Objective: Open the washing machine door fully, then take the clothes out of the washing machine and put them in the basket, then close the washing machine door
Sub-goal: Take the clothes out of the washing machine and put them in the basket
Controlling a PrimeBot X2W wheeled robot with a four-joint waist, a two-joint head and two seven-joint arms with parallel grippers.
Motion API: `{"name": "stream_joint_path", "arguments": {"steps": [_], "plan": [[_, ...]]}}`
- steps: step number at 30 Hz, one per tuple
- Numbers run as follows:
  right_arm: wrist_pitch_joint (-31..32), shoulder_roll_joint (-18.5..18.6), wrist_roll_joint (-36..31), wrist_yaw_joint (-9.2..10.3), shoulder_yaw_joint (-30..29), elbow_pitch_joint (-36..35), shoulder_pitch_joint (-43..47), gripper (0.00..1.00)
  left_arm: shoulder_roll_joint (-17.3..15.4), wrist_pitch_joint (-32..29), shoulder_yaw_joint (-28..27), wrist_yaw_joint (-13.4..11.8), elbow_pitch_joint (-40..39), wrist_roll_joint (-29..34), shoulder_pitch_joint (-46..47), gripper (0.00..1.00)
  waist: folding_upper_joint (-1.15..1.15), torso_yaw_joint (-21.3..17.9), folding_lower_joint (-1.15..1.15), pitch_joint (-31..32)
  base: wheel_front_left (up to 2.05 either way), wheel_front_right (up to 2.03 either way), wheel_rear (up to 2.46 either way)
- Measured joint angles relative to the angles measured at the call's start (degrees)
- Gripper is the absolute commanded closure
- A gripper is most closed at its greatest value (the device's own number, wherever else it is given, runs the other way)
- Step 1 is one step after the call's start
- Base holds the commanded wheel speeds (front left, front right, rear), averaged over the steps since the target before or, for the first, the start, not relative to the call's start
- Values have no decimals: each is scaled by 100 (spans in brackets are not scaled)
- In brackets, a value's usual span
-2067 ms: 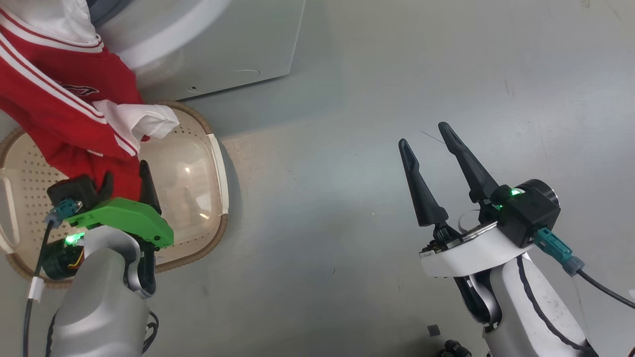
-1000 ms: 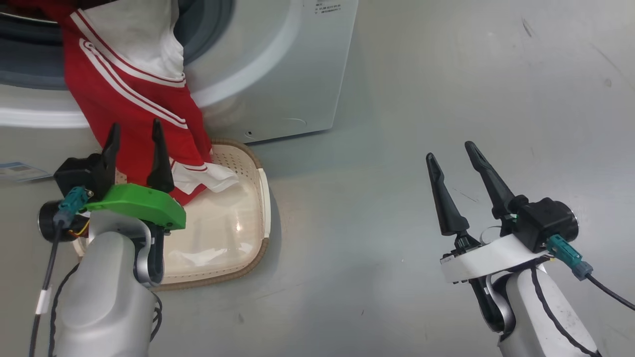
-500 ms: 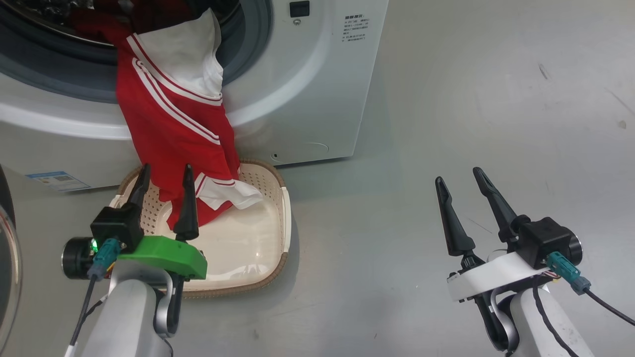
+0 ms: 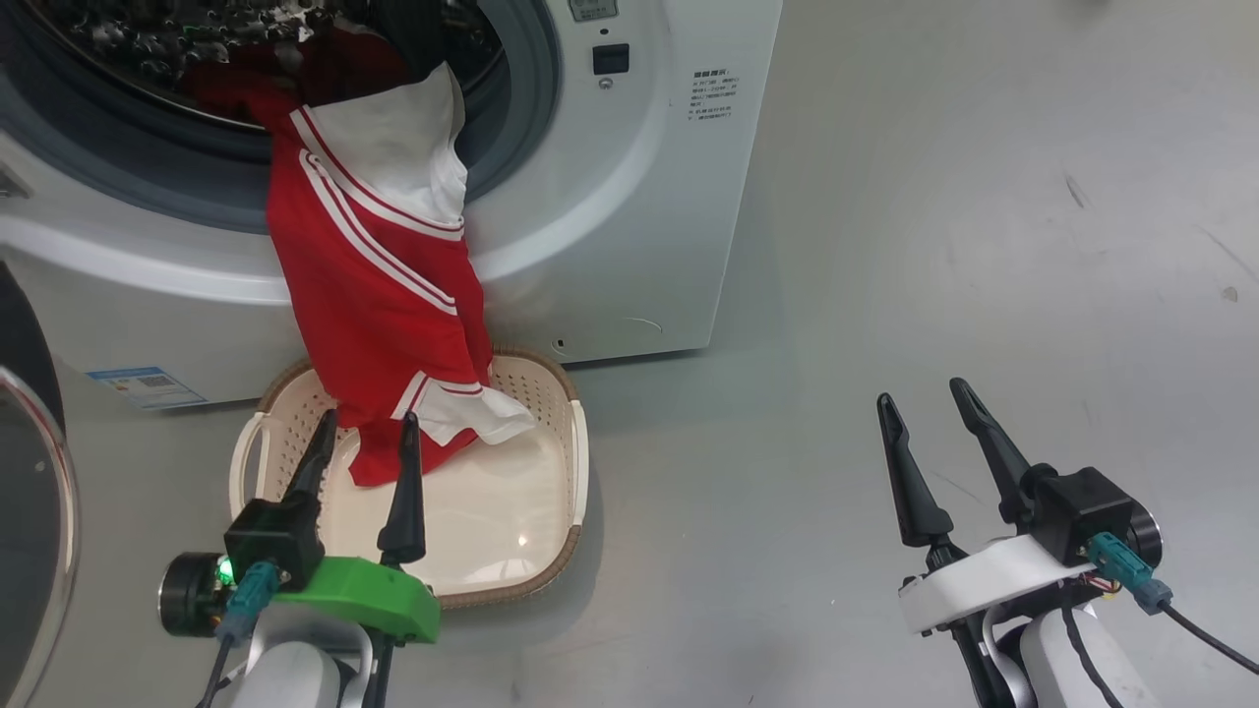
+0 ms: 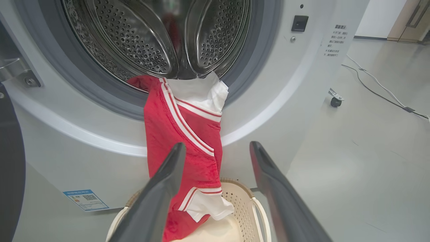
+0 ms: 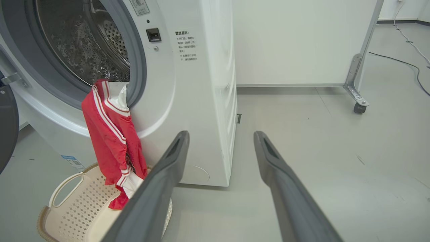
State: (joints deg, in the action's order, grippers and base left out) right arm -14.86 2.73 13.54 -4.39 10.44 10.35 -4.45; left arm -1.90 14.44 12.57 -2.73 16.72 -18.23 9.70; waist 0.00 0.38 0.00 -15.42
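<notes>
On the grey floor (image 4: 934,197), the basket (image 4: 576,447) sits before the washing machine (image 4: 639,216). The clothes (image 4: 379,295) hang from its drum (image 5: 151,43), seemingly into the basket. The left gripper (image 4: 366,421) is over the basket and the right gripper (image 4: 923,393) well beside it, all 4 fingers spread, empty.

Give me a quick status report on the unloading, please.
Left gripper open, empty. Right gripper open, empty. Clothes hang out of washing machine, lower end in basket. Door open, nothing blocking clothes.
</notes>
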Motion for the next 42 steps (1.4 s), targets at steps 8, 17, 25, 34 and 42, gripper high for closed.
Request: {"name": "stream_joint_path", "arguments": {"steps": [8,17,25,34,42], "plan": [[0,-4,2,0,12,32,154,0,-5,0,98,-57,-202,0,-315,0,0,35,0,145,0,0,0],[0,-8,11,0,37,29,154,0,-10,0,185,-159,-425,0,-471,0,0,35,0,175,0,0,0],[0,-8,13,0,58,20,154,0,-22,0,243,-203,-560,-25,-559,0,0,21,0,175,0,0,0],[0,-8,38,0,103,-9,154,0,-30,0,330,-237,-690,-42,-656,0,0,19,0,121,0,0,0],[0,-8,38,0,180,-151,132,0,-33,0,431,-280,-699,-40,-608,0,0,7,0,-157,0,0,0]]}}
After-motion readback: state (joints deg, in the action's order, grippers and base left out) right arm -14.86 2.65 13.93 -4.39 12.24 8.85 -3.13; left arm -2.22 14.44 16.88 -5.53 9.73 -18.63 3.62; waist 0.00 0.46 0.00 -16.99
